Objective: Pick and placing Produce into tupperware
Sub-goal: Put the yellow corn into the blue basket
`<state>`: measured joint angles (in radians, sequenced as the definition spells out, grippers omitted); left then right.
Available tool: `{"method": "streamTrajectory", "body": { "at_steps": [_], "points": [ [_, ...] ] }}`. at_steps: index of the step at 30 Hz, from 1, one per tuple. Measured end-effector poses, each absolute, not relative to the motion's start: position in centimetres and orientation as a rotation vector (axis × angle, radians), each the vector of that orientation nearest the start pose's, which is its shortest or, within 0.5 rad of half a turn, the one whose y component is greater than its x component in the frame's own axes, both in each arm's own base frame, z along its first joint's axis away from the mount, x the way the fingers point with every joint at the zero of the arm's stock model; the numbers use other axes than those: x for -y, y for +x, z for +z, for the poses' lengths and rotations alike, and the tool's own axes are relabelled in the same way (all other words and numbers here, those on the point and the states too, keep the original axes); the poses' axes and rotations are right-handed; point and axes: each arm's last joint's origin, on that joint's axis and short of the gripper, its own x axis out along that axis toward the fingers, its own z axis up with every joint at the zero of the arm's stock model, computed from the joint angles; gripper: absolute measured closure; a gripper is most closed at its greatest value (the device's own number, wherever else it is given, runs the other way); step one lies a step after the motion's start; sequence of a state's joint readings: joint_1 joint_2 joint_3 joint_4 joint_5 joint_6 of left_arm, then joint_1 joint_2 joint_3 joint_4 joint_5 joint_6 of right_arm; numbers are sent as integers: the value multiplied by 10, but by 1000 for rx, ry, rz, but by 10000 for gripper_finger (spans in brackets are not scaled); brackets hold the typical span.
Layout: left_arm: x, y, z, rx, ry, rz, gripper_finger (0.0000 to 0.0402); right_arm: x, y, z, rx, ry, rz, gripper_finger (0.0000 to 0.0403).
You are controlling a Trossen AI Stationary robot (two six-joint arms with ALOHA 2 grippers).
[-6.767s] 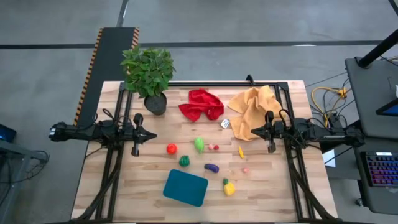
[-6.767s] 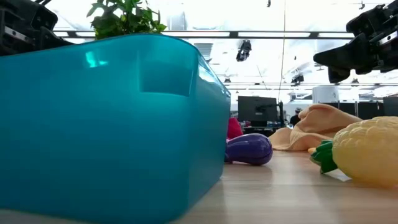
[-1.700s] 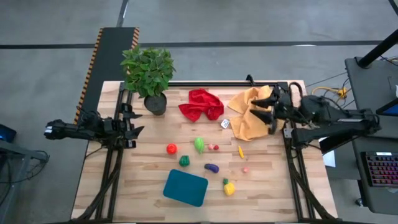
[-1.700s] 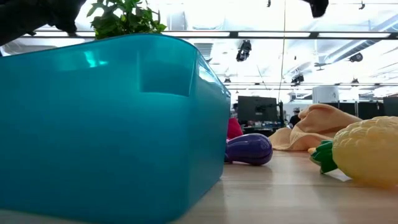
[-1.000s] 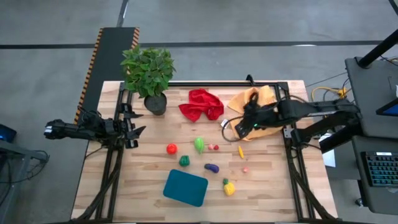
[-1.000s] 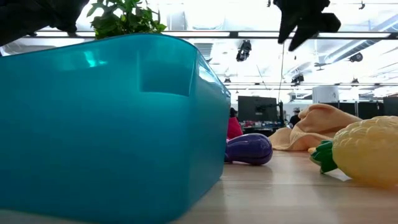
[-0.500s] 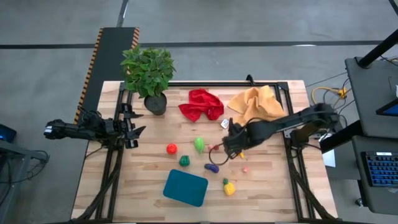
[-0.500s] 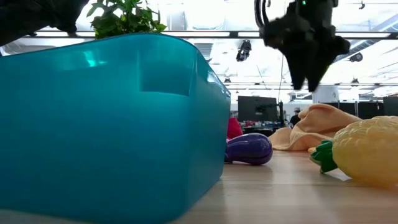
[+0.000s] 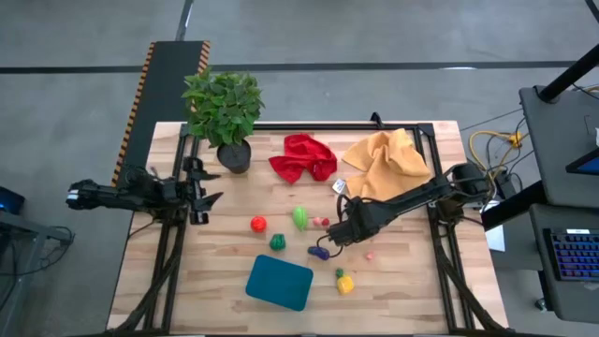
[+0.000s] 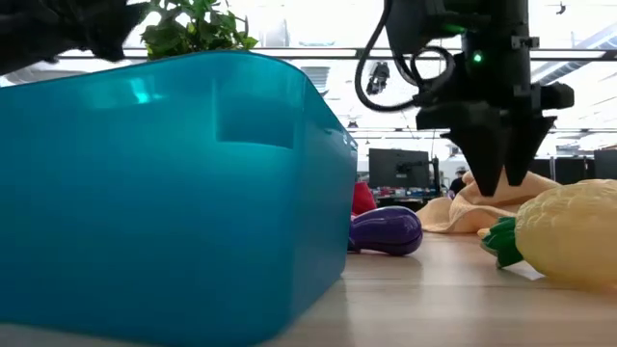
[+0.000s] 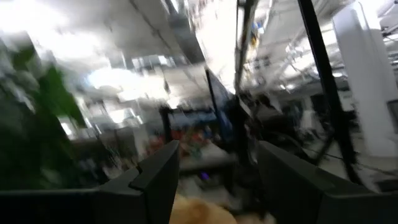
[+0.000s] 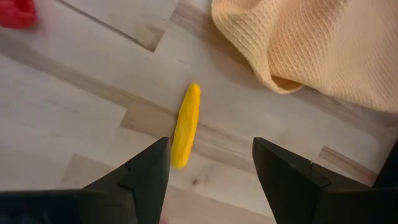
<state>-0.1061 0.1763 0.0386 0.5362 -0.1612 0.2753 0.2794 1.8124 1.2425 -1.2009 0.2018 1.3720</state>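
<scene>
Yellow produce (image 12: 186,125) between right arm's spread jaws.

Potted plant (image 9: 223,112) sits at the table's back corner, well away from the right gripper (image 9: 338,236) — red cloth (image 9: 302,156) beyond it, yellow cloth (image 9: 386,165) just behind, rumpled on the wooden table (image 9: 412,281).

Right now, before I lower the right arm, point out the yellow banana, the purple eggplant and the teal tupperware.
Yellow banana (image 12: 185,126): right wrist view, middle of its length.
Purple eggplant (image 10: 385,231): low view, centre of its glossy body.
Teal tupperware (image 9: 279,282): high view, a bare part of its inside.
</scene>
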Motion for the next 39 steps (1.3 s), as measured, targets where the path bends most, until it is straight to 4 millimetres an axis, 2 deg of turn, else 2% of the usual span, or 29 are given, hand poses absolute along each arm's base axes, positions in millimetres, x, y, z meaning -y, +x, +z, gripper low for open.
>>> {"method": "streamTrajectory", "body": {
  "at_steps": [6, 14, 24, 29, 39],
  "points": [
    [6, 101, 211, 359, 251, 111, 202, -76, 290, 174, -1312, 601, -1105, 182],
    [6, 100, 211, 367, 250, 112, 202, -74, 285, 140, -1226, 695, -1058, 182],
    [6, 99, 212, 374, 272, 118, 202, -77, 280, 133, -1226, 710, -1053, 185],
    [6, 99, 212, 375, 273, 118, 202, -78, 279, 132, -1238, 690, -1028, 218],
    [6, 97, 215, 400, 269, 126, 202, -78, 279, 131, -1270, 657, -982, 322]
  ]
}}
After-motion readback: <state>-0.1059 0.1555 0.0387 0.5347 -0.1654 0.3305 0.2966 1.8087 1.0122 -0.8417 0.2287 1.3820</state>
